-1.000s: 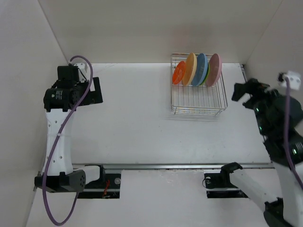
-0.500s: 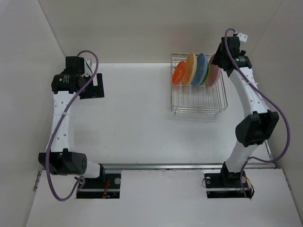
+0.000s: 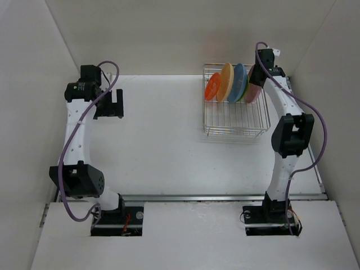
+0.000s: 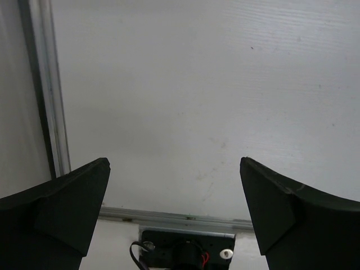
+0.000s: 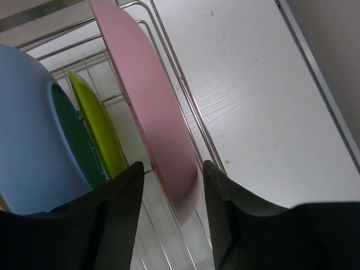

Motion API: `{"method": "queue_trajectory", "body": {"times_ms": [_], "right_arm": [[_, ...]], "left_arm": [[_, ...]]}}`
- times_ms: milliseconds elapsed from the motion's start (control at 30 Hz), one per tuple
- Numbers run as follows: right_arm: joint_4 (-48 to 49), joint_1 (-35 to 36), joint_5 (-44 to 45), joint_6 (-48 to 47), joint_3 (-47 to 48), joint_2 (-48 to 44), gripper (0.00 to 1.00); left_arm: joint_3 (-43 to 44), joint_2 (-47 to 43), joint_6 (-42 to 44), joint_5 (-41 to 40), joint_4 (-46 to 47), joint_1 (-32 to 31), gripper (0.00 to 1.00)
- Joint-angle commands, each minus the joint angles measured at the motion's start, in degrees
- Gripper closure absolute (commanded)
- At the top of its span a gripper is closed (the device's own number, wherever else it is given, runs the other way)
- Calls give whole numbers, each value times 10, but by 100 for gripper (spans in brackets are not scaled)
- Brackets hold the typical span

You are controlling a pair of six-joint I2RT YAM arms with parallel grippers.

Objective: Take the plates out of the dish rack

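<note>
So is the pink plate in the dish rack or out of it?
In. The pink plate stands on edge among the wires of the dish rack, and the right gripper straddles its rim with jaws open.

One dish rack (image 3: pixel 233 134) at about one o'clock. Five plates (image 3: pixel 237 84) in it: one orange-red (image 3: pixel 212 90), one cream-yellow (image 3: pixel 225 81), one blue (image 3: pixel 239 79), one lime green (image 3: pixel 246 91), one pink (image 3: pixel 253 93). Two arms: left arm (image 3: pixel 76 132) at nine o'clock, right arm (image 3: pixel 289 135) at three.

Left gripper (image 4: pixel 174 163) gapes wide; right gripper (image 5: pixel 172 166) half-parted.
</note>
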Motion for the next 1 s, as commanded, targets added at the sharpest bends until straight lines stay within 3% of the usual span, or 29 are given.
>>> {"method": "queue_trajectory", "body": {"times_ms": [0,267,300,433,633,967], "right_arm": [[38,-6,33,-4,27,-4,49],[53,-6,23,-32,33,22,70],[53,-6,23,-37,39,27,81],[47,-6,28,-37,39,11,100],[35,5,91,-67,51,-46,100],[35,27,267,-132,51,-163,100]], "left_arm": [[4,8,68,105,-40,-15,0],[-79,8,108,76,-40,-125,0],[-86,8,108,70,-34,-125,0],[-91,-4,108,59,-34,-137,0],[-91,-10,108,59,-29,-148,0],[-84,-27,103,54,-19,-164,0]]}}
